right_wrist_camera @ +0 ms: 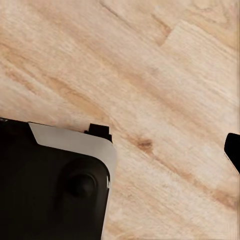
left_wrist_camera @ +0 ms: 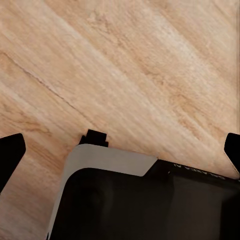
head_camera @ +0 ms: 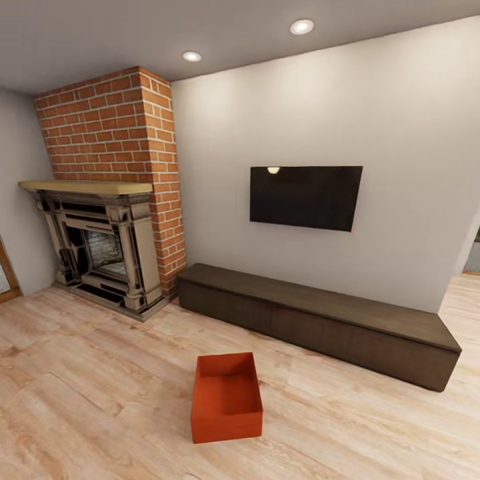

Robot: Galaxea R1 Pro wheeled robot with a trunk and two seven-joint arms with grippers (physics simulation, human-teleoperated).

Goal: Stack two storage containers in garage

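Observation:
One orange-red open-topped storage container stands empty on the light wood plank floor of the living room, in the lower middle of the head view, in front of the long low cabinet. The garage is out of view. My left gripper hangs open over bare planks, its two dark fingertips far apart at the picture's edges, nothing between them. My right gripper is also over planks, with one dark fingertip showing at the edge and nothing held.
A red-brick fireplace column with a mantel stands at the back left. The low dark-wood cabinet runs along the pale wall under a black TV. The robot's dark base sits below both grippers. An opening shows at the far right.

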